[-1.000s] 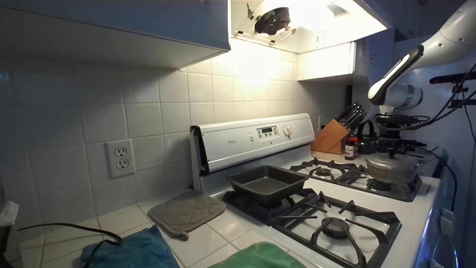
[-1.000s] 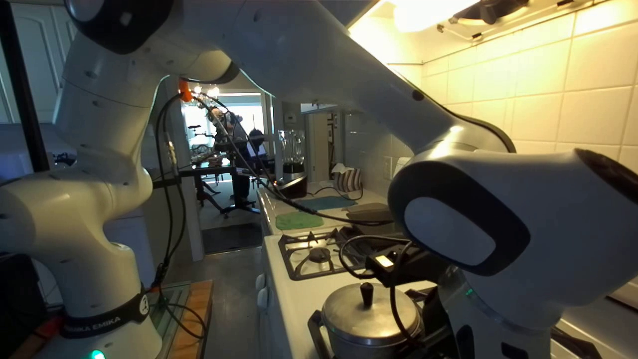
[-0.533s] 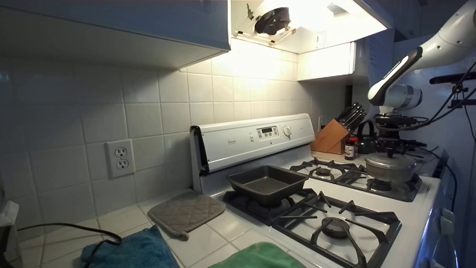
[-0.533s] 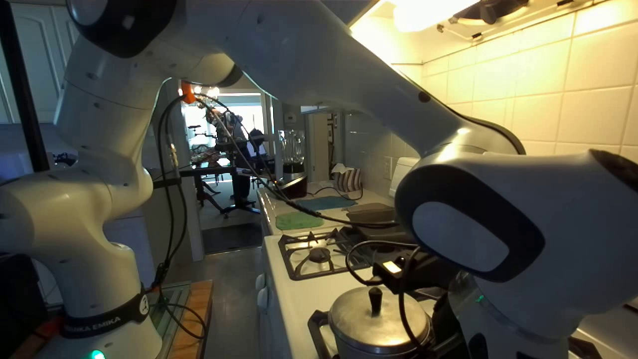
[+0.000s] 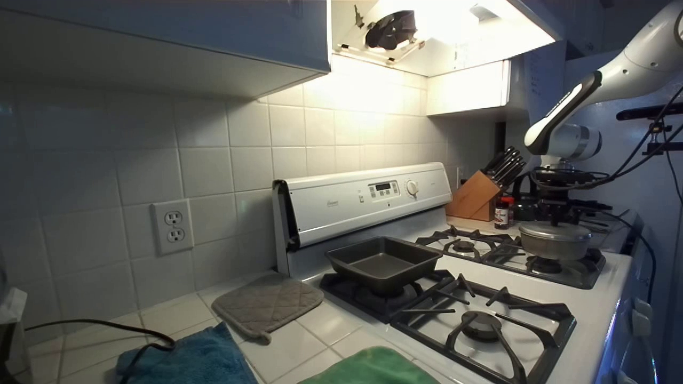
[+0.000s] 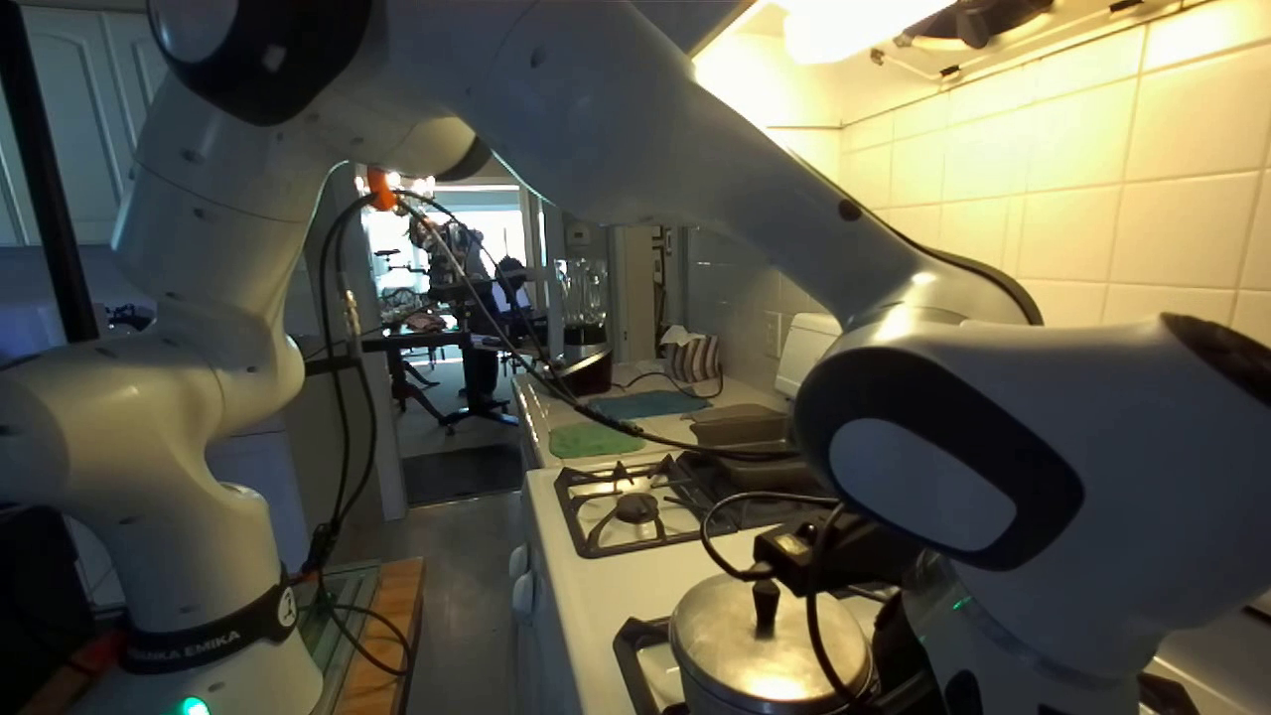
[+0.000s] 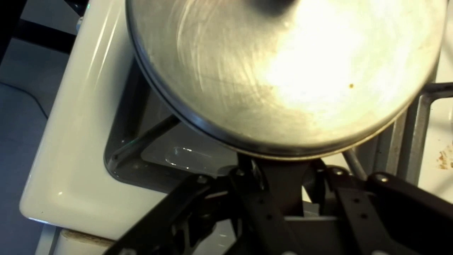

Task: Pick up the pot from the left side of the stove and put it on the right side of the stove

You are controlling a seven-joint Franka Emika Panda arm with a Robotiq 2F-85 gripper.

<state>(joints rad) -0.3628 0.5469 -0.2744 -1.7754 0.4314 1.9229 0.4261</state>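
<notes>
The silver-grey pot [image 5: 555,242] with its lid is over the burner grate at the far end of the white stove [image 5: 475,274] in an exterior view. It also shows with its black knob in an exterior view [image 6: 740,655], and its lid fills the top of the wrist view [image 7: 230,78]. My gripper [image 7: 281,170] is shut on the pot's dark handle [image 7: 285,191], just below the lid's rim. The pot looks level. I cannot tell whether its base touches the grate. The gripper is mostly hidden by the arm in an exterior view.
A dark rectangular baking pan [image 5: 384,261] sits on the near back burner. A bare front burner grate [image 5: 483,325] lies beside it. A knife block [image 5: 475,197] and bottles [image 5: 502,213] stand behind the pot. A grey pot holder [image 5: 269,304] and green cloth [image 5: 373,368] lie on the counter.
The pot and gripper have shifted together a little, to the left in an exterior view and to the right in an exterior view. The arm has moved with them.
</notes>
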